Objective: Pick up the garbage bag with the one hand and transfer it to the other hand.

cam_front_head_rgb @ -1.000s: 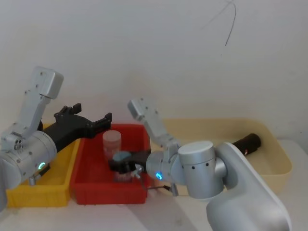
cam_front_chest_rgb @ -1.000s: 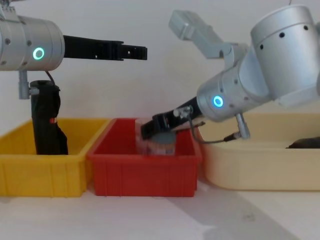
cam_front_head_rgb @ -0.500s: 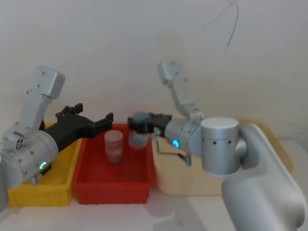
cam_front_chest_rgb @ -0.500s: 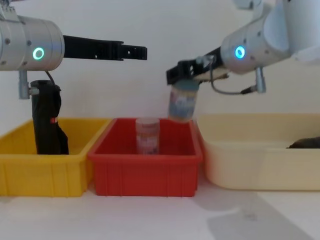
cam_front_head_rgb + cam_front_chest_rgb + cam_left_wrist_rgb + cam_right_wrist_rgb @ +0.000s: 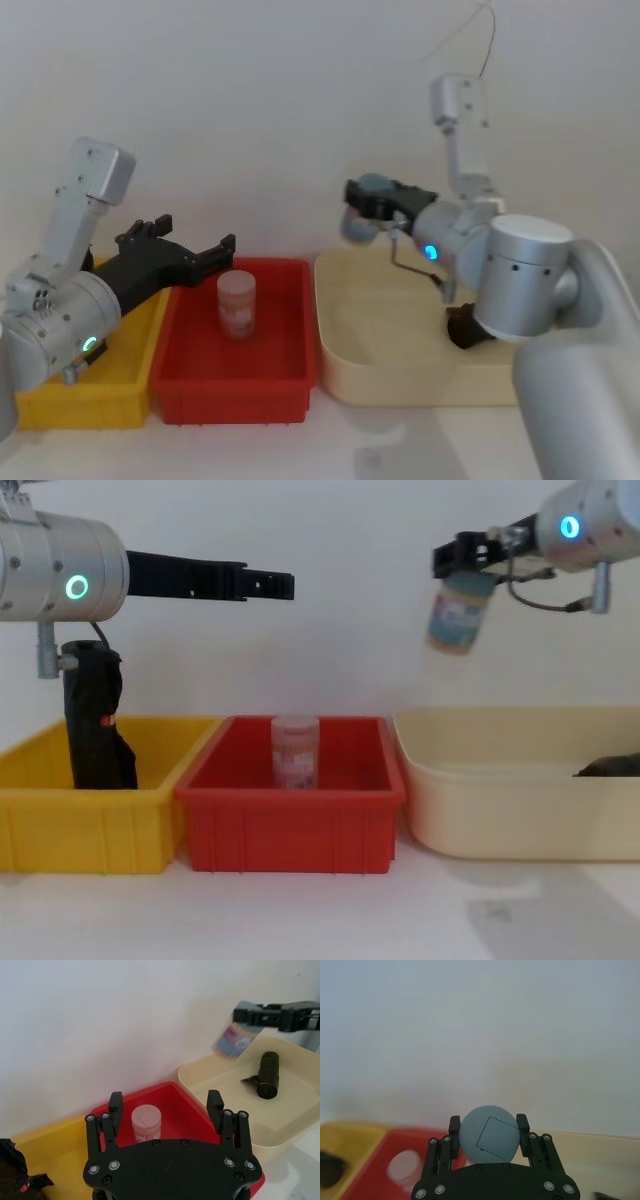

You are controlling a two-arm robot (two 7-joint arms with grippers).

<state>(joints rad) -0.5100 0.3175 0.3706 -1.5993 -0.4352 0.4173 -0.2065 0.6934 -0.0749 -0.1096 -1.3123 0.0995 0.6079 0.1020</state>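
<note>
The garbage bag (image 5: 265, 1074), a thick black roll with a red-and-white band, lies on its side in the cream tub (image 5: 210, 1067). Its end pokes out past the right arm (image 5: 463, 327) and just shows over the tub wall (image 5: 608, 767). My left gripper (image 5: 195, 236), on the green-lit arm, hangs open and empty above the yellow and red bins (image 5: 165, 1102). High over the tub's near-left corner, my right gripper (image 5: 458, 560), on the blue-lit arm, is shut on a jar (image 5: 457, 615) with a grey-blue lid (image 5: 489, 1134).
A second jar (image 5: 295, 750) stands in the red bin (image 5: 290, 830). A slimmer black roll (image 5: 92, 715) with a red dot stands upright in the yellow bin (image 5: 90, 825). A white wall closes the back. Bare tabletop lies in front of the bins.
My right gripper has lifted the grey-lidded jar out of the red bin and carried it up and to the right, over the cream tub. The left arm has not moved.
</note>
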